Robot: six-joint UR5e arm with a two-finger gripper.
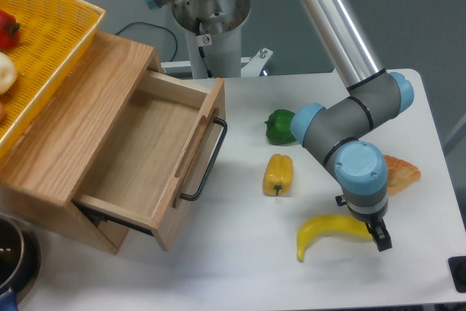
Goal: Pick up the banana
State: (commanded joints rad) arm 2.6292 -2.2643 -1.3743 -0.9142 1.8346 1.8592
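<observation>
White tabletop (240, 253) carries, at left, a light wooden box with its drawer pulled open (138, 158) and a yellow woven basket (44, 41) resting on top. Near the front right lies the long, curved, bright yellow banana (324, 232), with a short yellow bell pepper (278, 174) and a green pepper (279, 126) behind it. Black two-finger gripper (371, 231) hovers over the banana's right end, open and not holding it.

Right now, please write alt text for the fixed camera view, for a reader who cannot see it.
The robot's tool reaches down at one end of a banana on a white table. Nearby lie a yellow pepper and a green pepper; an open wooden drawer stands left.
</observation>
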